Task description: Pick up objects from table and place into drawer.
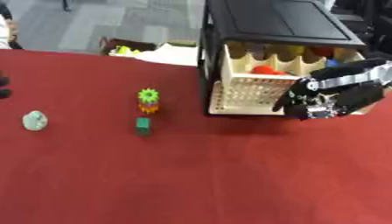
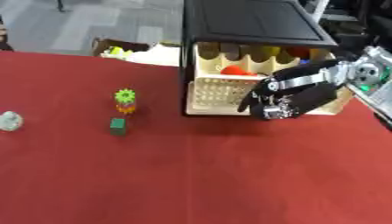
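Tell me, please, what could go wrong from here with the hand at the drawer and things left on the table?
1. The right hand hangs at the front of the open drawer; pulling back, it may catch the front and drag the drawer or its black cabinet.
2. The gear stack stands upright beside the green block; reaching for either could topple or knock the other.
3. The pale round thing lies far left, a long reach for this hand.

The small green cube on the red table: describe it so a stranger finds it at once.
Start at the black cabinet with its cream drawer pulled out, then look left across the red tablecloth. The small green cube sits just in front of a stacked green-and-orange gear toy; it alone is plain and boxy.
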